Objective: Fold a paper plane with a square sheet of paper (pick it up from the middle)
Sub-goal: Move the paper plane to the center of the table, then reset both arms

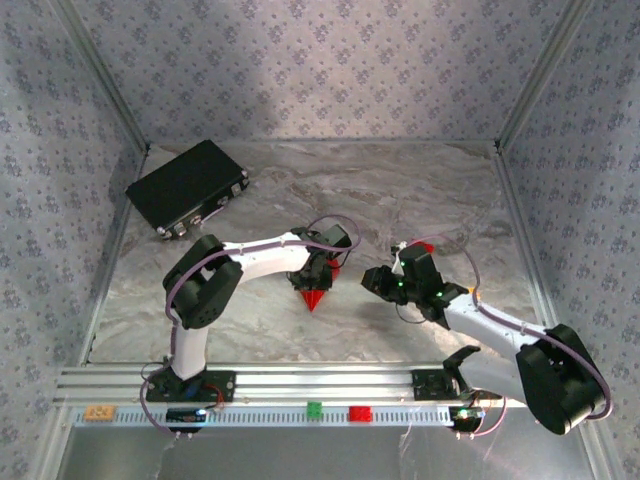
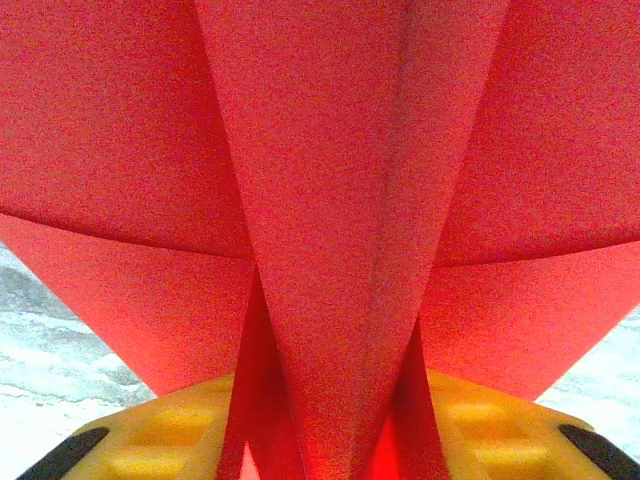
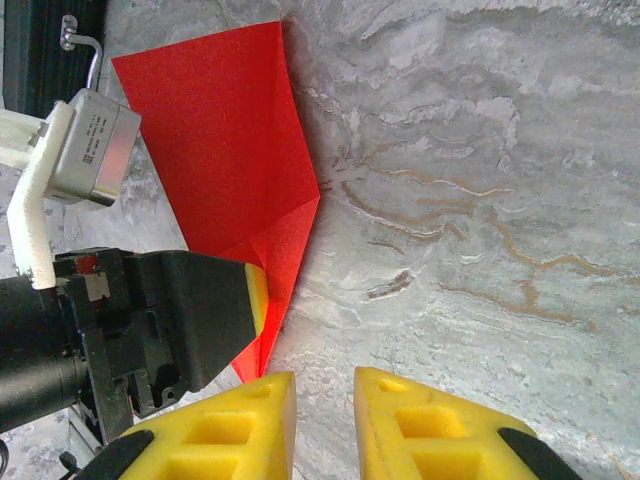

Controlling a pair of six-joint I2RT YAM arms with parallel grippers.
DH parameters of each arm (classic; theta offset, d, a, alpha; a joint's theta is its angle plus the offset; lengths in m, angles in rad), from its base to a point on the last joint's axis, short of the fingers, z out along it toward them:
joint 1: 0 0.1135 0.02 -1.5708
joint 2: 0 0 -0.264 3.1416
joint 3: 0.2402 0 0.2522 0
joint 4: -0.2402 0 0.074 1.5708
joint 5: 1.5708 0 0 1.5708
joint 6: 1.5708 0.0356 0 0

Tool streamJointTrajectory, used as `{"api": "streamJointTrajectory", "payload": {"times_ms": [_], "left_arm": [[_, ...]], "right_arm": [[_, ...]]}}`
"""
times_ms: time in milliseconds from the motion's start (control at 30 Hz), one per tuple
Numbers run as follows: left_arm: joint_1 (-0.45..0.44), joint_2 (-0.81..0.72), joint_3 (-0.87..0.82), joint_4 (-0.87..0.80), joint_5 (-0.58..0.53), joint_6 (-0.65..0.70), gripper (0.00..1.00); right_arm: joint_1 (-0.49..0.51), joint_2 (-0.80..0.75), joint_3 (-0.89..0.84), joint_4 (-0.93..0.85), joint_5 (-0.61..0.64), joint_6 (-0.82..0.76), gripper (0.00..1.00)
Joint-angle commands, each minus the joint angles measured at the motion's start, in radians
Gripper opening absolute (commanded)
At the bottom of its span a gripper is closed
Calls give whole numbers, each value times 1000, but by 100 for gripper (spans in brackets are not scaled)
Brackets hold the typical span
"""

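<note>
Bottom strip of the top view: green block [image 1: 314,408] and red block [image 1: 360,413] sit along the rail between my two bases, orange block left of them both, outside my left base.

My left gripper [image 2: 330,445]: yellow fingers [image 2: 165,440] sit at the bottom of its wrist view, one on each side of the centre ridge of the folded red paper [image 2: 330,200]. I cannot tell whether they press on it. The flaps fan out to upper left and upper right.

My right gripper [image 3: 325,425]: the fingers are slightly apart with nothing between them, and bare marble table [image 1: 420,190] shows in the gap. Just past them, left of centre, the paper's point aims at the frame's bottom.

In the top view the paper is mid-frame, directly under the left gripper.

Upper left of the top view: black box [image 1: 188,187], by the wall.
</note>
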Motion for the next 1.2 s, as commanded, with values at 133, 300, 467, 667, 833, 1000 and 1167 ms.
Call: {"api": "streamJointTrajectory", "payload": {"times_ms": [133, 300, 467, 667, 833, 1000, 1167], "left_arm": [[-9, -76, 0, -16, 29, -42, 39], [-7, -138, -3, -15, 18, -66, 40], [-5, -180, -7, -21, 11, -68, 40], [6, -346, -88, 48, -97, -19, 42], [96, -530, -231, 162, -165, 56, 49], [259, -712, -394, 280, -205, 189, 68], [436, -770, -484, 356, -211, 326, 90]], "right_arm": [[-29, -48, 14, -73, -1, -53, 23], [-109, -102, 62, -210, -29, -135, 23], [-225, -167, 114, -337, -59, -210, 24], [-327, -208, 212, -478, 88, -320, 34], [-344, -191, 304, -544, 388, -436, 61], [-352, -150, 256, -384, 691, -612, 71], [-371, -43, 152, -136, 763, -787, 89]]}}
